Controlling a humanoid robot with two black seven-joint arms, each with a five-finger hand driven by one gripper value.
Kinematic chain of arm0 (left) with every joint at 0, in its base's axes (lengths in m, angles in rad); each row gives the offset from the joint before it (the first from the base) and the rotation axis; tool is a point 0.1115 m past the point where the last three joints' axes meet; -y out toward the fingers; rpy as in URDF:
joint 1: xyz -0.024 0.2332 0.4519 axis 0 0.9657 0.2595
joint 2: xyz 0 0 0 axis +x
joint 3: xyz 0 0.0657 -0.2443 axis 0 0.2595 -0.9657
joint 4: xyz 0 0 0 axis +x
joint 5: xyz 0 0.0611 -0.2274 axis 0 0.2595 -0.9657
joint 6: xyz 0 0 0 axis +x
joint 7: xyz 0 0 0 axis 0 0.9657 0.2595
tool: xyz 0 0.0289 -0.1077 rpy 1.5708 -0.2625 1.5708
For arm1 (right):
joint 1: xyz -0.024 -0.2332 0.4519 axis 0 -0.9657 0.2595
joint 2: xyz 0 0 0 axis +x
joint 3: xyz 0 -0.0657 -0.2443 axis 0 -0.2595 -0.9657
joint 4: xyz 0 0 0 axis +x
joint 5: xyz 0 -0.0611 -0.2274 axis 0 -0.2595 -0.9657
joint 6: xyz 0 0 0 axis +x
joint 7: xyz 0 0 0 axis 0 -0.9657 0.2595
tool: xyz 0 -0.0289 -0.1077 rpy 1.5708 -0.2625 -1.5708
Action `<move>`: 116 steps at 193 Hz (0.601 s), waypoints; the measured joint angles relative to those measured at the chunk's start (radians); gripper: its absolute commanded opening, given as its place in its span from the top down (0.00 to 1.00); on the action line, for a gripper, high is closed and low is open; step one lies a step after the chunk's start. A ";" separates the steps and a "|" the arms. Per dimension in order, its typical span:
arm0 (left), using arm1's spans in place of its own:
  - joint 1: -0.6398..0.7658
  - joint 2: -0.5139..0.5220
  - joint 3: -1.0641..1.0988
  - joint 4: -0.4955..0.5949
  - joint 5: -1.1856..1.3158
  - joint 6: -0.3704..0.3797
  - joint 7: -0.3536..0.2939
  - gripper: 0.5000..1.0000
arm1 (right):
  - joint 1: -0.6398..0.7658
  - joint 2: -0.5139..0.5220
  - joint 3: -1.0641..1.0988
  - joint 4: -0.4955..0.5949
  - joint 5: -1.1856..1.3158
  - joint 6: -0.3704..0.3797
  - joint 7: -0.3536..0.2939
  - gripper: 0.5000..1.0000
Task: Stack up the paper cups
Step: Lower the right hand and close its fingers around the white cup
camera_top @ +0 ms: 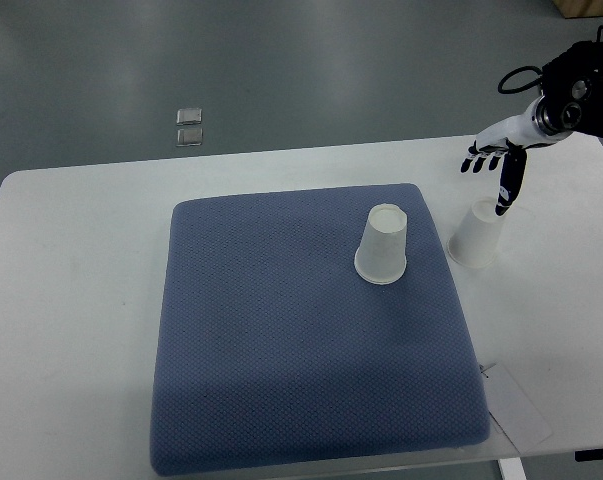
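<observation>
The right hand [496,165] comes in from the top right, fingers spread and pointing down, holding nothing. One dark finger hangs just above a white paper cup [475,235] that sits upside down on the white table [71,300], right under the hand. Farther off, on the blue mat [281,380], stands another upside-down cup [383,245]. Nothing sits between hand and cups.

The right arm [571,85] enters at the upper right edge, its dark wrist joint angled down and leftward. The right hand [499,150] hangs with white palm and dark-tipped fingers [477,160] spread loosely, the thumb pointing downward, grasping nothing
</observation>
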 measured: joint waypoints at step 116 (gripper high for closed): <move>0.000 0.000 0.000 0.000 0.000 0.000 0.000 0.00 | -0.101 0.022 -0.006 -0.044 -0.025 -0.096 -0.002 0.21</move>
